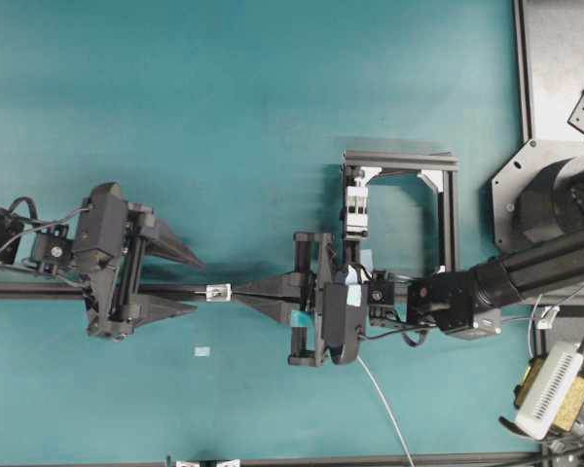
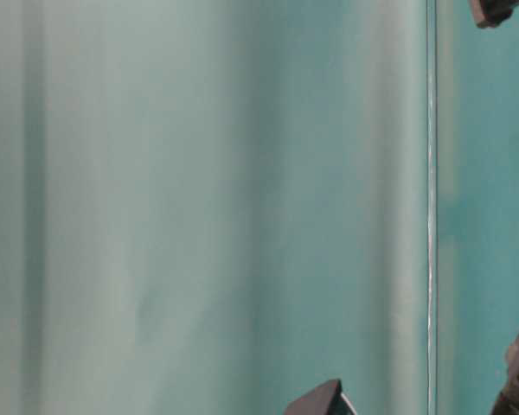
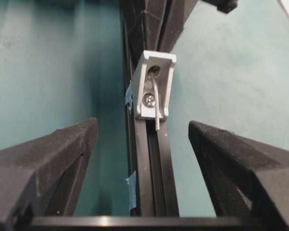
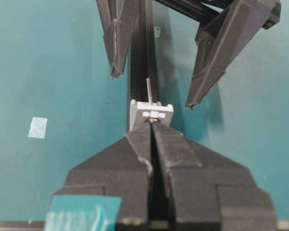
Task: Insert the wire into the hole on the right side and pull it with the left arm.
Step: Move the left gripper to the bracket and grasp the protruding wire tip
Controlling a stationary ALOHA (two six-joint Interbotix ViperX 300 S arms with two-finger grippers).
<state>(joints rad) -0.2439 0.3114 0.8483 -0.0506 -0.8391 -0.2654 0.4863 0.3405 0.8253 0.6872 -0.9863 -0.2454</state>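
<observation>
We see the bracket [image 1: 219,291] on the rail [image 1: 19,290], the left gripper [image 1: 197,284] to its left, the right gripper [image 1: 241,292] touching its right; the wire [image 3: 155,103] pokes through leftward.

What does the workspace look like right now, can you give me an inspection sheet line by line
Surface: teal mat, a black rail running across it.
Job's things: the wire pokes through the hole in the small bracket on the rail, its tip free on the left arm's side.
Clutter: a pale blue tape scrap on the mat; blue tape bits on the rail.
Grippers: left gripper open, fingers either side of the wire tip, not touching; right gripper shut at the bracket's other face.
Cables: a white cable trailing from the right arm.
Surroundings: a black frame holding a white clamp block.
</observation>
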